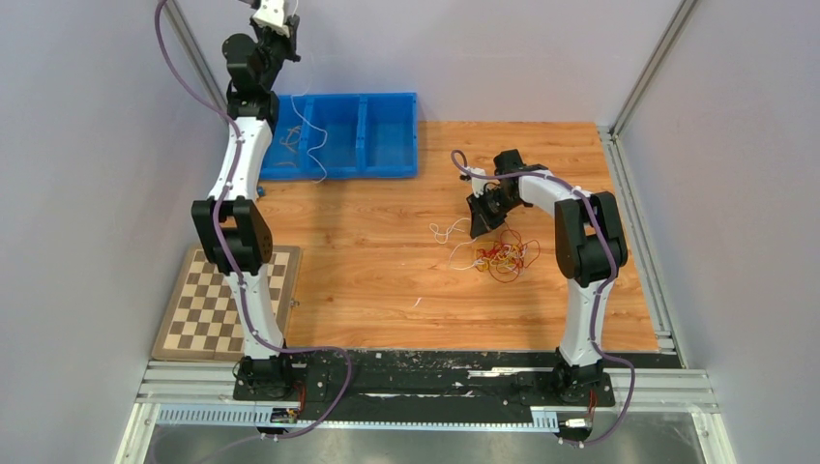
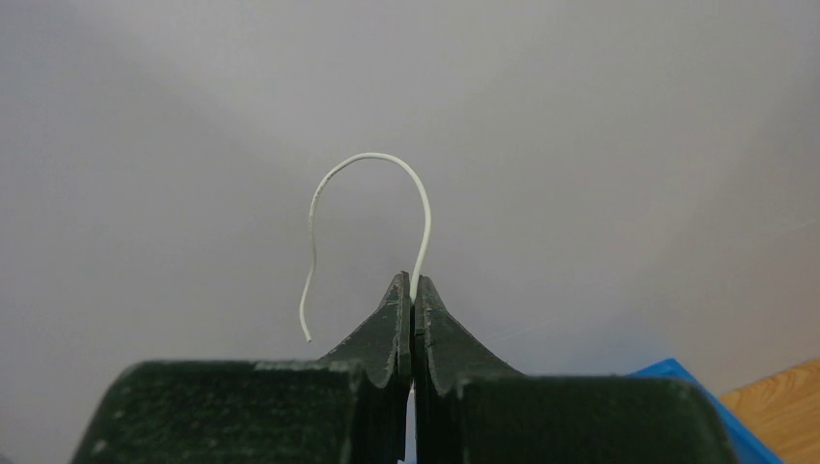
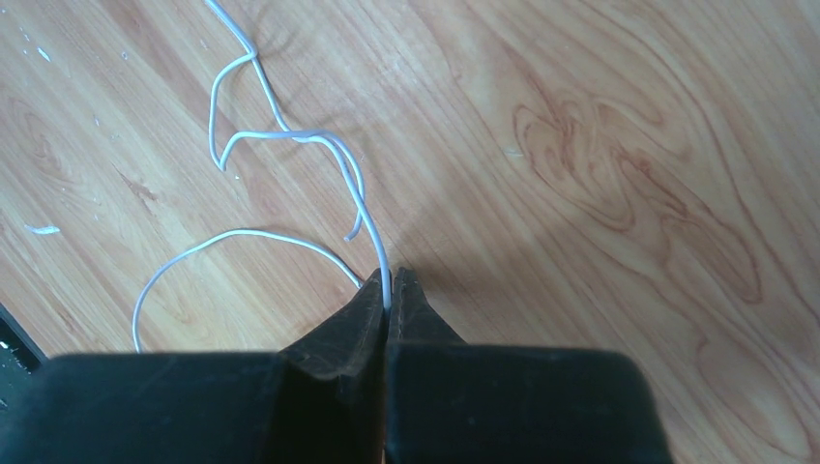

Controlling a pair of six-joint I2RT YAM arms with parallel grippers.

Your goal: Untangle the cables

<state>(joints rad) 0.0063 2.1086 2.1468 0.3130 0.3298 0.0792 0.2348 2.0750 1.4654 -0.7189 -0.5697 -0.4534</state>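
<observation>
A tangle of red, yellow-orange and tan cables [image 1: 505, 257] lies on the wooden table, with loose white loops [image 1: 447, 232] at its left side. My right gripper [image 1: 477, 224] is low at the tangle's upper left. In the right wrist view it [image 3: 389, 287] is shut on a white cable [image 3: 290, 135] that curls away over the wood. My left gripper [image 1: 280, 12] is raised high at the back left. In the left wrist view it [image 2: 413, 286] is shut on a white cable [image 2: 372, 156] that arcs over it. The rest of that cable [image 1: 311, 140] hangs down over the blue bin.
A blue three-compartment bin [image 1: 392, 172] stands at the back of the table, with a few thin wires [image 1: 287, 145] in its left compartment. A chessboard [image 1: 208, 319] lies at the near left. Metal rails run along the right and near edges.
</observation>
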